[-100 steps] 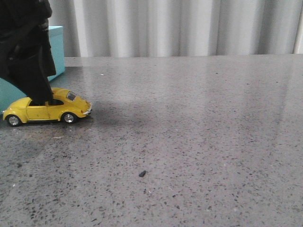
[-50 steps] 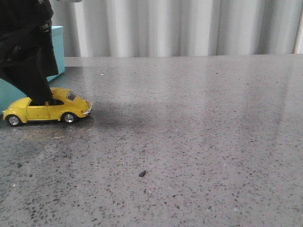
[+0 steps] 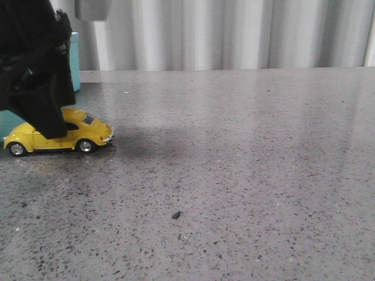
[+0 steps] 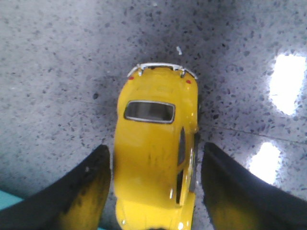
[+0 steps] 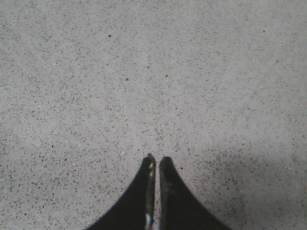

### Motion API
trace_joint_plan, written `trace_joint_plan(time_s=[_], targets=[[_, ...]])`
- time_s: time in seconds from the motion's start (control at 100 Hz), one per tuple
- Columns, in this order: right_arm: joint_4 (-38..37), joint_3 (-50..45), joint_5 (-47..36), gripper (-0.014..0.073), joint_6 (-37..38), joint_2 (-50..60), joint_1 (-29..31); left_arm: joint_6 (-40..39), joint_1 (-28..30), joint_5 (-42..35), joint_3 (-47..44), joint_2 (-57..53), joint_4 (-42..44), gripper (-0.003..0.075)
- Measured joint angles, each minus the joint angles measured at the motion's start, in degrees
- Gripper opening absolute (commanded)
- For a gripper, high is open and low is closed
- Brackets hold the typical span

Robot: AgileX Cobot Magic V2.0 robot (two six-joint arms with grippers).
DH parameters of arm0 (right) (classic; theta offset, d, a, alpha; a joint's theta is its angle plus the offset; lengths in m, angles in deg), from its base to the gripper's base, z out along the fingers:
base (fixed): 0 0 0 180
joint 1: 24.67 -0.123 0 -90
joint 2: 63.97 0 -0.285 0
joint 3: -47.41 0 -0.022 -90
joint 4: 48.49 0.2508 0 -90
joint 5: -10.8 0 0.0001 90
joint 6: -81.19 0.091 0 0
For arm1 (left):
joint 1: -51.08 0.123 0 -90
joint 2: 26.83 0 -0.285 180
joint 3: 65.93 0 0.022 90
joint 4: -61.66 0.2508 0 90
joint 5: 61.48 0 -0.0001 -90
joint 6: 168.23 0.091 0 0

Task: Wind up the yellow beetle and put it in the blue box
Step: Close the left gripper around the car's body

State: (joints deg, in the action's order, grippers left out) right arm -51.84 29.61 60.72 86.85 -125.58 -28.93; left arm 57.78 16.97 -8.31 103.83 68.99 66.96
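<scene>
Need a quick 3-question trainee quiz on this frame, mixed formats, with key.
1. True or false: the left gripper is clamped on the small glossy yellow toy beetle.
2. What does the right gripper hold? A) the beetle B) a lid C) nothing
3. In the front view, what lies behind the beetle?

Key: 1. False; the fingers straddle it with gaps showing. 2. C; shut over bare grey speckled table. 3. The large turquoise-blue box.

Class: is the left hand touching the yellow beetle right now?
Apart. The left wrist view shows grey table between each finger of the left hand and the yellow beetle.
</scene>
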Motion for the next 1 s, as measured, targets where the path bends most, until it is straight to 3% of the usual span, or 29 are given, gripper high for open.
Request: trace_joint_plan(time_s=[0.4, 0.73, 0.85, 1.0], targets=[[0.68, 0.00, 0.47, -0.0061, 0.00, 0.00, 0.00, 0.00, 0.00, -0.22, 0.00, 1.64, 0.10, 0.0375], [0.79, 0.00, 0.47, -0.0061, 0.00, 0.00, 0.00, 0.00, 0.00, 0.02, 0.27, 1.64, 0.10, 0.0066], [0.79, 0.00, 0.47, -0.0061, 0.00, 0.00, 0.00, 0.00, 0.00, 0.35, 0.48, 1.64, 0.10, 0.0019], [0.79, 0.00, 0.47, -0.0061, 0.00, 0.00, 0.00, 0.00, 0.00, 1.79, 2.87, 1.86, 0.10, 0.0017]])
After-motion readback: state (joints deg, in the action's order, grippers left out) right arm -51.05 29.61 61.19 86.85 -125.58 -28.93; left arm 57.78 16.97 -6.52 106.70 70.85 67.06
